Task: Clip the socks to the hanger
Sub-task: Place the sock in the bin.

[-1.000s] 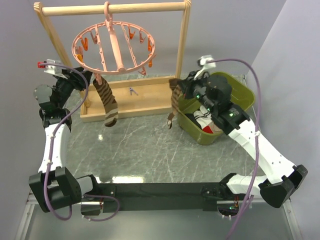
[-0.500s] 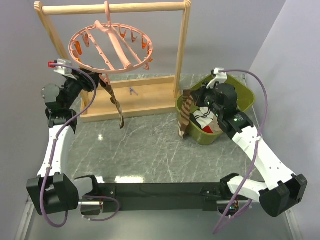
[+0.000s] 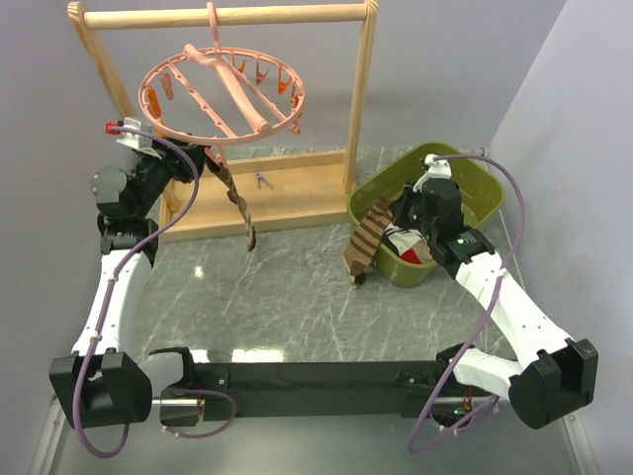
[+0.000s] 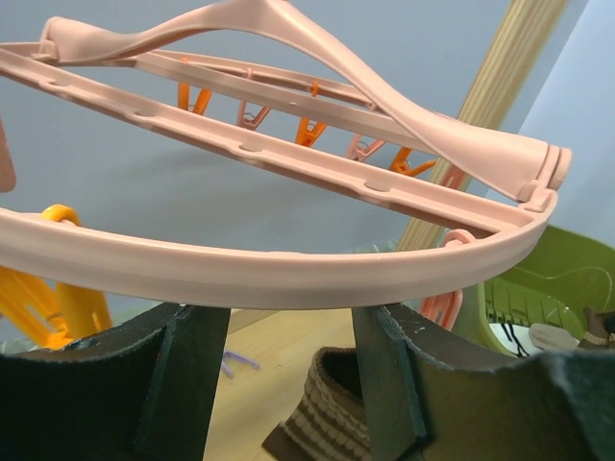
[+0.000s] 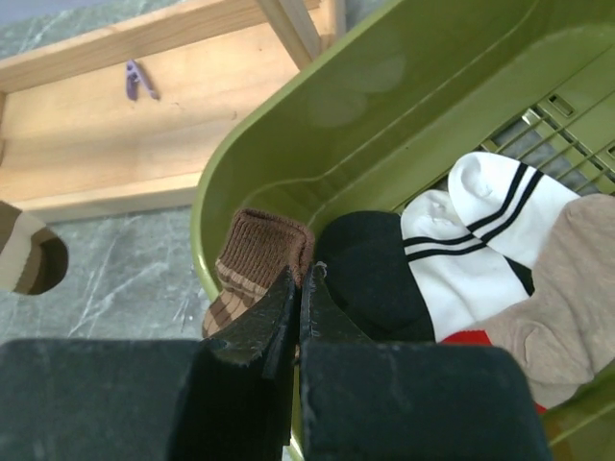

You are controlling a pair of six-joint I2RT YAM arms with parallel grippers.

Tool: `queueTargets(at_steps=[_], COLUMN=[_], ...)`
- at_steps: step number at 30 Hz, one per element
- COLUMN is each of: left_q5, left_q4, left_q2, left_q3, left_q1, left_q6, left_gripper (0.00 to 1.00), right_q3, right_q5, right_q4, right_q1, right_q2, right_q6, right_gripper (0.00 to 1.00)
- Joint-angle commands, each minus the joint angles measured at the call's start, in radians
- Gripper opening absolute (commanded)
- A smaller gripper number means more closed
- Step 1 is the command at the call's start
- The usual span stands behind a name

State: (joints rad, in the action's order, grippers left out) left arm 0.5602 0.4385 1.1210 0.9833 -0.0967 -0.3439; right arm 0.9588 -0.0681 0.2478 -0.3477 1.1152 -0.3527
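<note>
From above, my left gripper (image 3: 202, 157) sits just under the near-left rim of the hanger (image 3: 233, 91), which hangs tilted from the wooden rack (image 3: 223, 15). A twisted sock (image 3: 235, 203), brown with tan stripes, dangles beside it. My right gripper (image 3: 394, 210) pinches the second sock (image 3: 366, 239), which hangs outside the green basket (image 3: 483, 188), above the table (image 3: 297, 297)

On my left wrist, the hanger's rim (image 4: 240, 271) crosses just above my fingers (image 4: 183, 384), which stand apart. The twisted sock's cuff (image 4: 327, 403) shows in the gap against one finger, with wood visible beside the other

On my right wrist, my fingers (image 5: 250, 331) are pressed together on the second sock's cuff (image 5: 261, 252) at the basket's rim. White-black socks (image 5: 485, 216) and a beige sock (image 5: 567, 288) lie inside
</note>
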Motion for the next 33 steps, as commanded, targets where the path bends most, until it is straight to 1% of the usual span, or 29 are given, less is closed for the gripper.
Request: queueTargets(at_steps=[1, 3, 4, 6, 8, 12, 17, 20, 21, 23, 25, 26, 28, 33], left_q5=[-0.035, -0.048, -0.054, -0.071, -0.086, -0.118, -0.144, -0.149, -0.149, -0.141, -0.138, -0.14, -0.14, -0.148], left_q4=[0.017, -0.003, -0.01, -0.023, -0.027, -0.049, -0.081, -0.075, -0.072, -0.067, -0.067, -0.072, -0.075, -0.078], left_q2=[-0.027, -0.027, -0.023, -0.021, -0.017, -0.015, -0.016, -0.026, -0.03, -0.03, -0.03, -0.029, -0.033, -0.038], left_q3=[-0.003, 0.003, 0.006, 0.015, 0.017, 0.026, 0.04, 0.035, 0.029, 0.025, 0.026, 0.028, 0.026, 0.023], left_q1=[0.005, 0.005, 0.005, 0.005, 0.005, 0.005, 0.005, 0.005, 0.005, 0.005, 0.005, 0.005, 0.005, 0.005], left_q6=[0.022, 0.026, 0.026, 0.026, 0.022, 0.013, 0.002, -0.001, -0.004, -0.006, -0.01, -0.009, -0.007, -0.001], left_gripper=[0.58, 0.58, 0.58, 0.58, 0.58, 0.59, 0.59, 0.59, 0.59, 0.59, 0.59, 0.59, 0.6, 0.59], right_q3=[0.023, 0.035, 0.035, 0.025, 0.023, 0.061, 0.078, 0.115, 0.13, 0.181, 0.228, 0.245, 0.245, 0.221], right_q5=[-0.004, 0.042, 0.092, 0.137, 0.145, 0.152, 0.182, 0.133, 0.09, 0.07, 0.013, 0.007, 0.008, -0.068], right_q4=[0.002, -0.007, -0.022, -0.082, -0.1, -0.053, -0.097, -0.116, -0.114, -0.091, -0.061, -0.052, -0.053, -0.042], right_q1=[0.013, 0.013, 0.012, 0.012, 0.012, 0.012, 0.012, 0.012, 0.013, 0.019, 0.029, 0.035, 0.055, 0.088], right_q2=[0.021, 0.014, -0.003, -0.023, -0.028, 0.015, 0.044, 0.081, 0.098, 0.156, 0.231, 0.244, 0.256, 0.244], right_q6=[-0.005, 0.006, 0.017, 0.029, 0.034, 0.038, 0.027, 0.018, 0.015, 0.011, -0.011, -0.022, -0.035, -0.04], right_gripper=[0.0, 0.0, 0.0, 0.0, 0.0, 0.0, 0.0, 0.0, 0.0, 0.0, 0.0, 0.0, 0.0, 0.0])
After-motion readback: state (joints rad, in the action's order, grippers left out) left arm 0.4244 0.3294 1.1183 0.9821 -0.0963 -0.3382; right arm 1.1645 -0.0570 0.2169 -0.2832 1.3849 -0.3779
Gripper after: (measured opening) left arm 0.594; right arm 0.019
